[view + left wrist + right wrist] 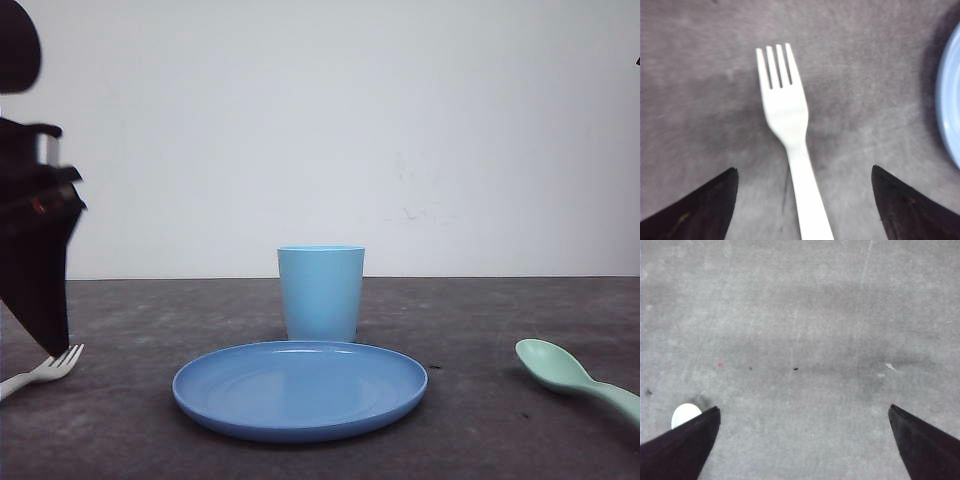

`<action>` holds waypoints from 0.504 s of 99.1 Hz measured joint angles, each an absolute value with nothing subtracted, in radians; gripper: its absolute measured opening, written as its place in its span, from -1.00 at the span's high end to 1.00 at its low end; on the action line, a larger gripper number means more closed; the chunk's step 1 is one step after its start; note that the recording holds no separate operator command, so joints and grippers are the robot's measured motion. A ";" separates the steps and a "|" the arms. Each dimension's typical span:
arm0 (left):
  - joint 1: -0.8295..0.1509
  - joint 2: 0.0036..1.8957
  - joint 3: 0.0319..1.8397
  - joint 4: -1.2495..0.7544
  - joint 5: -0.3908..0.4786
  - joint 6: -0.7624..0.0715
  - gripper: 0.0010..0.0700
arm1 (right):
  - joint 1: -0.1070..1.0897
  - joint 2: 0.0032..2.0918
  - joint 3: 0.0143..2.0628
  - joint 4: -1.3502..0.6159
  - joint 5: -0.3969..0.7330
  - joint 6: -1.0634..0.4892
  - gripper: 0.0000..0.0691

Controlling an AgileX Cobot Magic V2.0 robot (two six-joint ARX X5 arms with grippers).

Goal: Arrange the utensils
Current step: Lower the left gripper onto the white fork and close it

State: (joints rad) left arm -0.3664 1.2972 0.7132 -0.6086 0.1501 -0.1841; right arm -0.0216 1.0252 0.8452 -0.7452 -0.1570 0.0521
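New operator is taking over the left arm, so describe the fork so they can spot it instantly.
Start at the round blue plate in the middle of the dark table, in front of the blue cup. Left of the plate, below the left hand, lies the fork. It is white with four tines; the spoon opposite is mint green.

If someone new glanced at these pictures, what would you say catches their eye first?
The round blue plate sits centre front, with the light blue cup upright just behind it. A white fork lies between the open left claw's fingers at far left, and a mint-green spoon lies at far right.
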 joint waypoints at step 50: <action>-0.469 1.367 0.717 -0.583 -0.014 -0.234 -0.11 | -0.022 1.025 0.845 -0.745 -0.157 0.052 -0.97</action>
